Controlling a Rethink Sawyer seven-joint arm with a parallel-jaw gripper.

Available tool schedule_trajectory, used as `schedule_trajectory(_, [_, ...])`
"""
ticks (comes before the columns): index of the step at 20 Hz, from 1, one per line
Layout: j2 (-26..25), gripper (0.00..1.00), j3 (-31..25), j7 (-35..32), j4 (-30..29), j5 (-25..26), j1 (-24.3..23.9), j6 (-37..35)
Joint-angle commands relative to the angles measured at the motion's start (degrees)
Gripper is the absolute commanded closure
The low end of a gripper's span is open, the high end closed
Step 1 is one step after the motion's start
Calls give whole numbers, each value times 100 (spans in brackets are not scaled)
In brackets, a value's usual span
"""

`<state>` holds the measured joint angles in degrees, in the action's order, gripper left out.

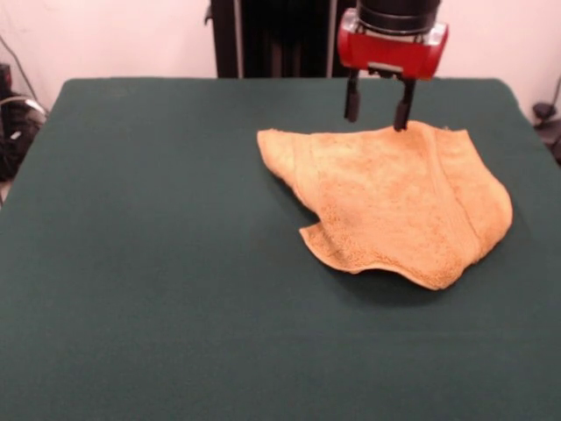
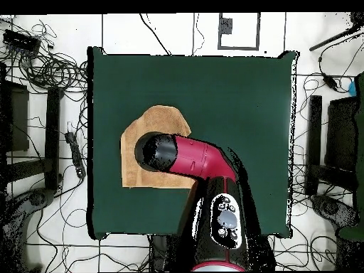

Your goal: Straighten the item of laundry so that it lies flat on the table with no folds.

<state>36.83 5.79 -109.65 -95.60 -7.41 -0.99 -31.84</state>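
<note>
The item of laundry (image 1: 394, 197) is a golden-orange terry towel lying rumpled on the right half of the green table (image 1: 158, 263). Its edges are uneven, a fold line runs down its right side, and its front edge curls up. My gripper (image 1: 378, 110) hangs open above the towel, both fingertips clear of the cloth. Nothing is held between them. From overhead, the arm (image 2: 192, 158) covers the middle of the towel (image 2: 160, 117) and hides the gripper.
Green cloth stretches wide to the left of the towel and in front of it. Off the table, cables (image 2: 43, 67) and dark stands (image 2: 53, 128) crowd the floor on both sides.
</note>
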Motion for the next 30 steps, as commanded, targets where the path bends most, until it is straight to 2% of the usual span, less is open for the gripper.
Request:
schedule_trajectory(1, [-221,0,-669,-153,52,317,-12,456])
schedule_trajectory(30, [-365,0,-1349,233,737,1136,-604,643])
